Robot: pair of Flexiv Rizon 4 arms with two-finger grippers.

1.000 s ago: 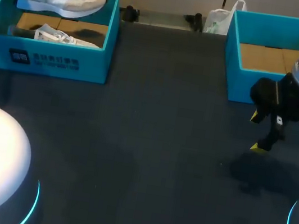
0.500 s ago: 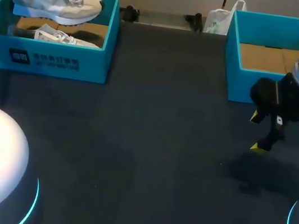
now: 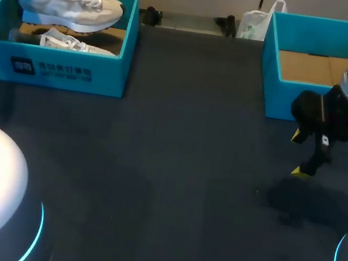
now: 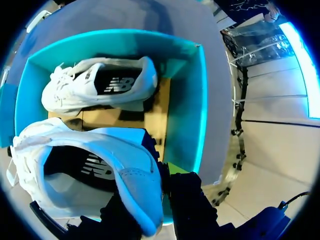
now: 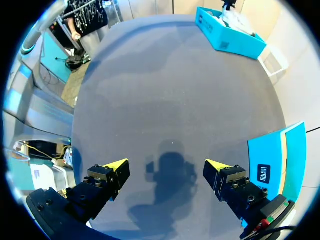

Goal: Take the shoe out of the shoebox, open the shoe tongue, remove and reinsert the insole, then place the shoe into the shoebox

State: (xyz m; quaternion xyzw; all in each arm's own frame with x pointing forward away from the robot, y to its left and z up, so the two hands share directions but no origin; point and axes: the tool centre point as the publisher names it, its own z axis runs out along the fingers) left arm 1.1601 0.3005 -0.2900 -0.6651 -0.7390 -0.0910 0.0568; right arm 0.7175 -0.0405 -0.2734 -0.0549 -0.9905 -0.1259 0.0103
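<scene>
While the left claw (image 4: 162,196) pinches the heel of a pale grey-and-white mesh running shoe (image 3: 71,5), the right claw (image 3: 299,153) hangs spread and empty.
The gripped shoe is held clear above the open teal cardboard shoebox (image 3: 59,59) at the far left of the dark grey table (image 3: 174,170), its toe pointing toward the middle of the table. In the left wrist view the heel sits between the claw's two dark fingers, one on each side. A second matching white shoe (image 4: 100,90) stands upright on the box's brown floor, with a dark logo on its flank. The box's front wall carries a black square logo and dark printed lettering (image 3: 51,70). The right claw's yellow tips stand wide apart above bare table, just beside a second teal cardboard box (image 3: 278,97), touching nothing.
</scene>
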